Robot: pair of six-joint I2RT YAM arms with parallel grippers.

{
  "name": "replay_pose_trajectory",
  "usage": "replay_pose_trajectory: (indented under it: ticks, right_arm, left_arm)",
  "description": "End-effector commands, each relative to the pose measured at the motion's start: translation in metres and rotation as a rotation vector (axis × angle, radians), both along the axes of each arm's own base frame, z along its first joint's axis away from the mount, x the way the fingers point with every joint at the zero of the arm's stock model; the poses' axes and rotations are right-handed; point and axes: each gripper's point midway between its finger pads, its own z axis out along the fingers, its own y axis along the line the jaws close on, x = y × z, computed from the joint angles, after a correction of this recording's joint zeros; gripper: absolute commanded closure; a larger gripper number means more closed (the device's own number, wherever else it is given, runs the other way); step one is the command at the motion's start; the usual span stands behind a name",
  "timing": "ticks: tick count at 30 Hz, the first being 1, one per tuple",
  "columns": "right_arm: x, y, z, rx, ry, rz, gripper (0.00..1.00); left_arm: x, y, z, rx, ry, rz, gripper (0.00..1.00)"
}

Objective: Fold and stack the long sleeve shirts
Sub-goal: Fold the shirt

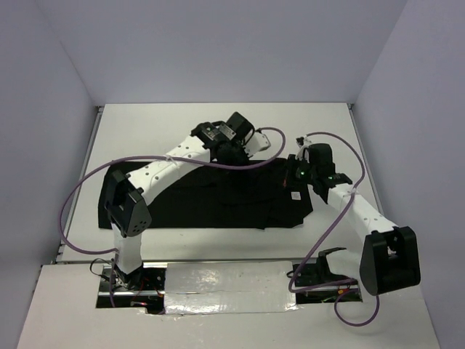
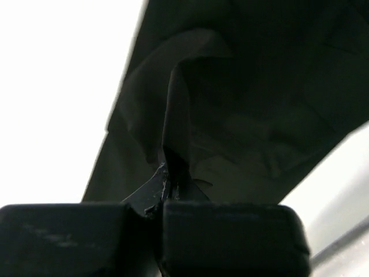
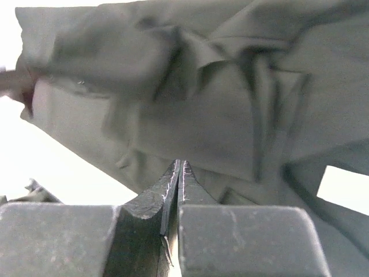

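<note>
On the white bench (image 1: 218, 120) the black long-sleeve shirt (image 1: 211, 200) is laid out mostly flat, approx. centred, w/ its long side running left to right between the two arms. Its left part is seen smooth. The right part is creased and doubled over, and a small white square tag (image 1: 296, 195) is shown face-up there, close to the right edge.

Left fingers (image 1: 231, 154) are raised above the far edge of the shirt, near its middle. From the left wrist cam they (image 2: 164, 186) are seen pressed tight together, w/ a ridge of black fabric (image 2: 230, 115) pinched between the tips and drawn up into a narrow peak. Bright bench is seen on both sides of the cloth.

Right fingers (image 1: 298, 173) are held above the shirt's right part, to the left of the tag. From the right wrist cam they (image 3: 172, 186) are seen closed flat against each other, tips in the air above the rumpled fabric (image 3: 219, 115). Whether any cloth is caught between them can't be told. Folds and overlapping layers fill that view.

A purple cable (image 1: 80, 193) is looped out from each arm.
</note>
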Motion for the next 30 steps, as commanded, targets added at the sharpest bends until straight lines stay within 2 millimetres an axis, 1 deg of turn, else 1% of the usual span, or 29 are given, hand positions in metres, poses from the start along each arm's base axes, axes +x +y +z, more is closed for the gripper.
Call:
replay_pose_trajectory:
  ticks: [1, 2, 3, 4, 5, 7, 8, 9, 10, 11, 12, 13, 14, 15, 16, 17, 18, 20, 21, 22, 24, 25, 26, 27, 28, 30]
  right_arm:
    - [-0.003, 0.037, 0.020, 0.138, -0.093, 0.156, 1.00]
    - [-0.010, 0.045, 0.017, 0.155, -0.096, 0.197, 1.00]
    - [-0.011, 0.052, 0.021, 0.163, -0.127, 0.227, 1.00]
    - [-0.022, 0.062, 0.016, 0.169, -0.117, 0.268, 1.00]
    - [-0.023, 0.067, 0.020, 0.177, -0.133, 0.283, 1.00]
    - [-0.031, 0.080, 0.018, 0.196, -0.148, 0.317, 1.00]
    - [-0.031, 0.083, 0.012, 0.198, -0.130, 0.302, 1.00]
    - [-0.028, 0.088, 0.014, 0.205, -0.151, 0.306, 1.00]
    - [-0.026, 0.091, 0.009, 0.200, -0.141, 0.298, 1.00]
    - [-0.023, 0.095, -0.003, 0.194, -0.101, 0.280, 1.00]
    - [-0.018, 0.099, -0.004, 0.204, -0.101, 0.273, 1.00]
    - [-0.013, 0.100, -0.010, 0.210, -0.079, 0.259, 1.00]
    - [-0.009, 0.102, -0.025, 0.206, -0.034, 0.245, 1.00]
    - [0.001, 0.106, -0.021, 0.220, -0.041, 0.232, 1.00]
    - [0.007, 0.107, -0.024, 0.225, -0.030, 0.222, 1.00]
    - [0.012, 0.108, -0.036, 0.220, 0.005, 0.207, 1.00]
    - [0.024, 0.107, -0.032, 0.232, 0.002, 0.175, 1.00]
    - [0.036, 0.105, -0.042, 0.242, 0.042, 0.135, 1.00]
    - [0.044, 0.101, -0.040, 0.270, 0.047, 0.099, 1.00]
    - [0.048, 0.099, -0.048, 0.280, 0.069, 0.082, 1.00]
    - [0.059, 0.100, -0.047, 0.308, 0.078, 0.051, 1.00]
    - [0.061, 0.100, -0.056, 0.304, 0.102, 0.043, 1.00]
    - [0.068, 0.102, -0.053, 0.309, 0.096, 0.039, 1.00]
    - [0.070, 0.103, -0.054, 0.314, 0.101, 0.035, 1.00]
    - [0.071, 0.103, -0.059, 0.317, 0.121, 0.018, 1.00]
    - [0.078, 0.099, -0.062, 0.305, 0.128, -0.014, 1.00]
  left_arm:
    - [0.013, -0.004, 0.055, -0.133, -0.113, 0.071, 1.00]
    - [0.019, -0.006, 0.060, -0.142, -0.125, 0.075, 1.00]
    - [0.023, -0.007, 0.063, -0.148, -0.132, 0.082, 1.00]
    - [0.031, -0.007, 0.068, -0.152, -0.150, 0.093, 1.00]
    - [0.036, -0.007, 0.071, -0.155, -0.160, 0.105, 1.00]
    - [0.046, -0.005, 0.077, -0.169, -0.176, 0.127, 1.00]
    - [0.053, -0.002, 0.082, -0.185, -0.184, 0.143, 1.00]
    - [0.056, -0.001, 0.085, -0.195, -0.185, 0.153, 1.00]
    - [0.058, -0.001, 0.085, -0.200, -0.183, 0.154, 1.00]
    - [0.057, 0.000, 0.081, -0.197, -0.172, 0.149, 1.00]
    - [0.057, -0.001, 0.080, -0.197, -0.175, 0.137, 1.00]
    - [0.054, 0.000, 0.082, -0.205, -0.170, 0.128, 1.00]
    - [0.051, 0.001, 0.074, -0.196, -0.156, 0.120, 1.00]
    - [0.050, 0.000, 0.073, -0.198, -0.156, 0.110, 1.00]
    - [0.048, 0.001, 0.074, -0.200, -0.158, 0.102, 1.00]
    - [0.046, 0.002, 0.069, -0.189, -0.149, 0.095, 1.00]
    - [0.046, 0.003, 0.069, -0.184, -0.155, 0.089, 1.00]
    - [0.044, 0.006, 0.068, -0.173, -0.156, 0.079, 1.00]
    - [0.044, 0.006, 0.068, -0.167, -0.158, 0.069, 1.00]
    - [0.042, 0.006, 0.067, -0.167, -0.156, 0.062, 1.00]
    - [0.040, 0.004, 0.066, -0.165, -0.152, 0.035, 1.00]
    - [0.037, 0.002, 0.064, -0.159, -0.146, 0.016, 1.00]
    - [0.036, 0.002, 0.064, -0.150, -0.149, -0.005, 1.00]
    - [0.034, 0.000, 0.063, -0.146, -0.144, -0.021, 1.00]
    - [0.028, -0.003, 0.061, -0.148, -0.130, -0.051, 1.00]
    - [0.022, -0.003, 0.059, -0.131, -0.122, -0.097, 1.00]
